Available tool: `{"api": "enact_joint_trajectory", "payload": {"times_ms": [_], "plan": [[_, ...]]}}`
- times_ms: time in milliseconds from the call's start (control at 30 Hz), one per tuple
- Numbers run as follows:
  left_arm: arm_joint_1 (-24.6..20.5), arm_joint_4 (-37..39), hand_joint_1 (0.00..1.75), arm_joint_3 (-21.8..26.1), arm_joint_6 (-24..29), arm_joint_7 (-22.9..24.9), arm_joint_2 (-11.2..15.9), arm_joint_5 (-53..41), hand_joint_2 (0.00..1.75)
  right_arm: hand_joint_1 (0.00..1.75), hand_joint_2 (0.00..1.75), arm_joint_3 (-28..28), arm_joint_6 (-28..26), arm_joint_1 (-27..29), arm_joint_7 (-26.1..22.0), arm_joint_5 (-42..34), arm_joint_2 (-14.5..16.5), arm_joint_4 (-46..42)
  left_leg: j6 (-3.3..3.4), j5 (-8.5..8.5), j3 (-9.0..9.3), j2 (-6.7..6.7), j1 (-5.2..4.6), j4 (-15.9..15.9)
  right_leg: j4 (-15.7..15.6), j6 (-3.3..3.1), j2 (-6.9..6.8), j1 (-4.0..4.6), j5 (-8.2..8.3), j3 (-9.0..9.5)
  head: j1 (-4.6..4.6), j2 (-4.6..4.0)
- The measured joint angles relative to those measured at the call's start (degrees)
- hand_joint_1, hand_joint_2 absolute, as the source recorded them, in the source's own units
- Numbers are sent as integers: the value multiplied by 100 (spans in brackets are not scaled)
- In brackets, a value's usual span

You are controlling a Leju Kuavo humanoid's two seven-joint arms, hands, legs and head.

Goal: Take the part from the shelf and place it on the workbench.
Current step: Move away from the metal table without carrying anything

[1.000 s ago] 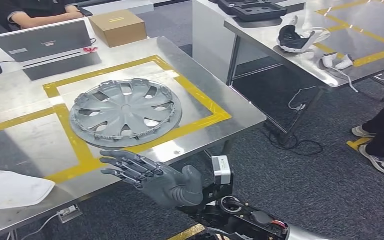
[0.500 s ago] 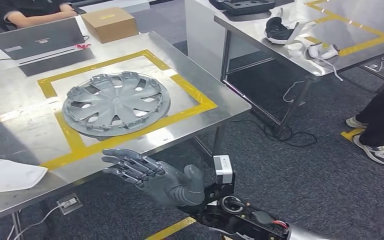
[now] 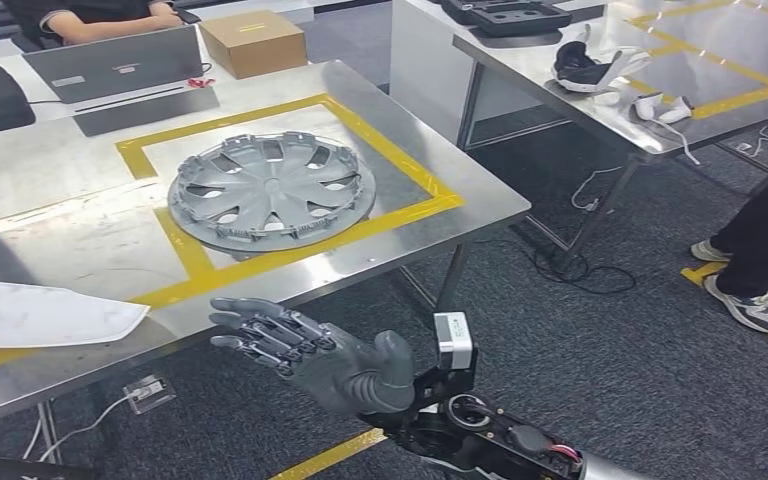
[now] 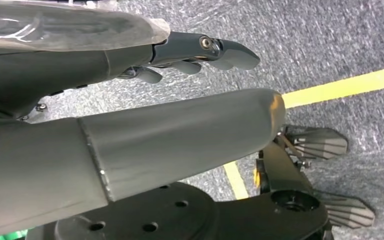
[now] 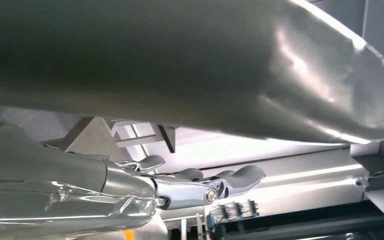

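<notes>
Hubcap part (image 3: 271,190) lies flat on the workbench (image 3: 430,170), inside the yellow tape square, so placement looks done. Right hand (image 3: 315,355) hovers off the bench's near edge, fingers spread, holding nothing; the part sits ahead of it. Left hand (image 4: 130,145) hangs over the floor, fingers loose, nothing held.

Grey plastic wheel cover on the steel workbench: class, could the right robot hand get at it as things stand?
Probably yes: the right robot hand is open beside the table edge, with bare steel between it and the grey plastic wheel cover.
</notes>
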Motion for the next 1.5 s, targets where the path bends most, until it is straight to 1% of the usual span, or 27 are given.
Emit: {"api": "enact_joint_trajectory", "payload": {"times_ms": [33,67,233,300,367,433,467,500,533,567,633,700,767,800,867,933,967,1000,1033,1133,1200,1267,1333,1367,1433,1467,1500], "plan": [[1,0,0,1,-1,1,2,2,0,0,0,1,8,1,-6,-14,0,2,18,1,-7,0,-19,9,-15,27,0,-7,43,3,13,0],[1,0,0,1,-2,1,3,4,0,0,0,1,17,2,-11,-25,0,5,34,-1,-16,0,-36,23,-34,96,-1,-18,50,11,21,0],[1,0,0,1,-3,2,8,13,0,0,0,2,84,3,-25,-54,1,11,106,-22,-66,4,-82,78,-97,540,-4,-89,65,22,18,0],[-2,0,0,1,-3,2,8,13,0,0,0,1,97,2,-29,-56,2,11,167,8,-48,28,-53,34,-2,638,-3,-104,-31,-46,26,0],[-2,0,0,2,-3,2,7,11,0,0,0,-2,104,2,-34,-59,2,11,218,29,-26,69,-27,-6,569,630,-1,-103,-350,-313,85,0],[-1,0,0,2,-6,2,7,13,0,0,0,-10,105,18,-41,-66,-1,14,233,19,-21,107,-40,-7,1450,604,2,-96,-697,-708,138,0],[0,0,0,2,-8,2,7,16,0,0,0,-18,105,35,-47,-72,-2,15,231,7,-10,126,-47,-6,1732,596,2,-94,-756,-841,142,0],[1,0,0,2,-11,2,6,19,0,0,0,-27,104,50,-56,-78,-3,17,219,-12,10,143,-51,-4,1789,584,-1,-93,-701,-871,144,0],[2,0,0,2,-13,3,4,22,0,0,0,-38,104,61,-66,-84,-3,18,199,-38,45,161,-49,-3,1594,565,-11,-93,-537,-778,149,0],[2,0,0,2,-14,4,2,25,0,0,0,-48,104,66,-74,-88,-4,18,171,-74,91,180,-44,-2,1208,541,-49,-92,-318,-597,162,0],[5,0,0,2,-20,6,-2,26,0,0,0,-74,104,63,-86,-93,-4,17,100,-141,152,222,-58,13,519,497,-206,-41,-87,-236,181,0],[1,0,0,2,-27,11,0,27,0,0,0,-98,104,60,-96,-104,-4,14,32,-172,142,294,-80,39,297,461,-265,27,-157,-115,167,0],[-10,0,0,2,-30,20,1,27,0,0,0,-113,104,64,-102,-112,-4,11,-32,-202,144,375,-70,40,244,416,-156,31,-193,-111,141,0],[-17,0,0,2,-30,24,-1,28,0,0,0,-120,105,65,-105,-114,-3,9,-61,-252,132,343,-57,86,226,393,-103,22,-191,-104,115,0],[-37,0,0,2,-32,25,-3,27,0,0,0,-132,107,52,-106,-114,-2,8,-103,-508,-105,164,-34,556,191,344,-21,1,-183,-80,55,0],[-40,0,0,2,-34,30,-4,27,0,0,0,-138,109,51,-103,-114,-2,10,-120,-817,-611,30,-29,1421,187,310,63,20,-184,-87,-12,0],[-29,0,0,2,-34,34,-4,27,0,0,0,-138,110,57,-103,-114,-2,12,-124,-875,-833,15,-29,1747,187,302,115,28,-186,-88,-36,0],[-15,0,0,2,-34,38,-4,27,0,0,0,-139,110,64,-102,-112,-2,13,-121,-818,-962,10,-29,1871,188,297,175,35,-185,-86,-58,0],[-3,0,0,2,-34,42,-3,25,0,0,0,-144,108,67,-103,-108,-2,14,-109,-645,-972,0,-30,1750,188,295,239,39,-183,-81,-83,0],[2,0,0,2,-36,43,10,5,0,0,0,-180,96,66,-105,-88,-2,12,-39,15,-571,-212,-33,615,192,324,417,47,-168,-78,-170,0],[-5,0,0,2,-37,43,19,0,0,0,0,-196,87,67,-107,-82,-2,10,1,134,-431,-302,-51,248,191,374,509,55,-153,-96,-192,0],[-13,0,0,2,-38,43,9,3,0,0,0,-218,86,75,-109,-79,-3,9,52,153,-418,-200,-58,217,175,441,581,59,-136,-124,-185,0],[-20,0,0,2,-37,43,1,16,0,0,0,-253,100,81,-116,-79,-4,7,126,189,-401,-88,-37,176,335,499,452,66,-258,-222,-151,0],[-20,0,0,2,-37,43,-1,27,0,0,0,-267,112,82,-120,-81,-4,6,158,203,-397,-29,-26,157,588,522,330,65,-420,-336,-111,0],[-5,0,0,2,-36,44,4,48,0,0,0,-278,139,85,-122,-85,-4,7,194,201,-398,83,-40,155,1377,564,129,55,-849,-650,-19,0],[4,0,0,2,-37,46,4,57,0,0,0,-282,147,92,-122,-87,-4,9,195,198,-398,146,-45,157,1719,583,94,50,-990,-780,9,0],[11,0,0,2,-37,49,4,62,0,0,0,-286,155,99,-121,-87,-4,10,193,193,-394,206,-47,159,1889,596,75,48,-1029,-830,32,0]]}}
